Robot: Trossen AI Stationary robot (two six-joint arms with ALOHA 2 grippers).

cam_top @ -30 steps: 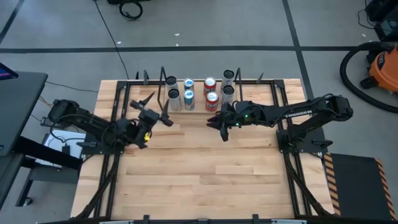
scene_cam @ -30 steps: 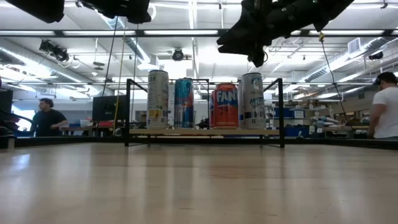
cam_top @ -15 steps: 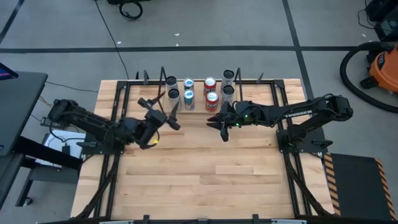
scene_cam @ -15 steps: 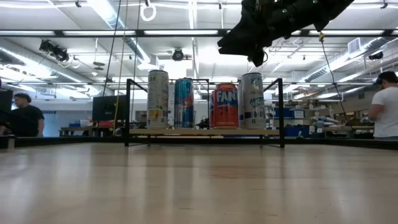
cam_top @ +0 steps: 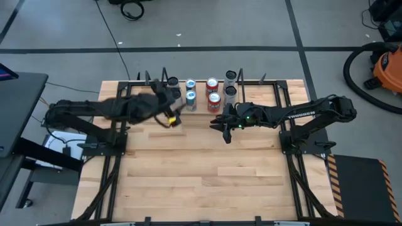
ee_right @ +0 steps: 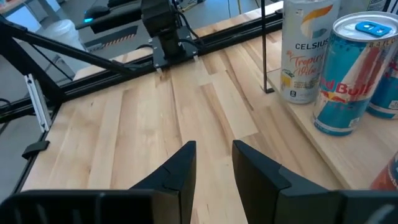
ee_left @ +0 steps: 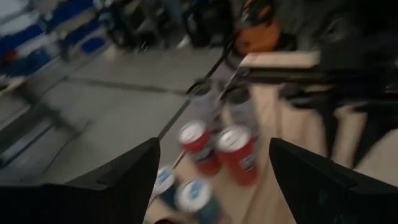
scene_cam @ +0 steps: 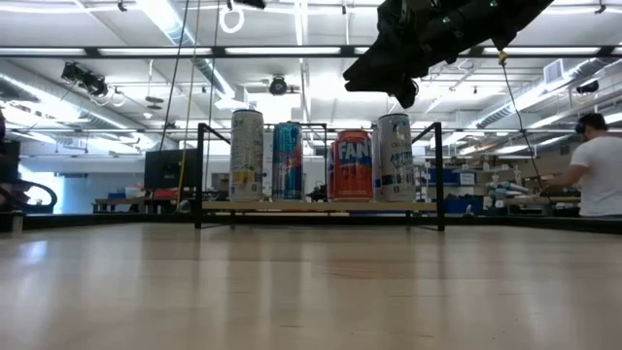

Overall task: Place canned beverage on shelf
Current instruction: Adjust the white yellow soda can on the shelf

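Several beverage cans stand upright on the shelf, a low light-wood board between black rod uprights at the table's far edge. In the low view they are a tall white can, a blue can, an orange can and a white can. My left gripper is open and empty, above the left cans; its wrist view looks down on red cans. My right gripper is partly closed and empty, raised just in front of the shelf's right half, and it also shows in the low view.
The bare wooden tabletop spreads in front of the shelf. Black frame rails run along the table's left and right sides. People stand in the room behind the table.
My left gripper has swung up and toward the table's far edge, from in front of the shelf's left end to above the left cans, and its arm has stretched out. It has stayed open.
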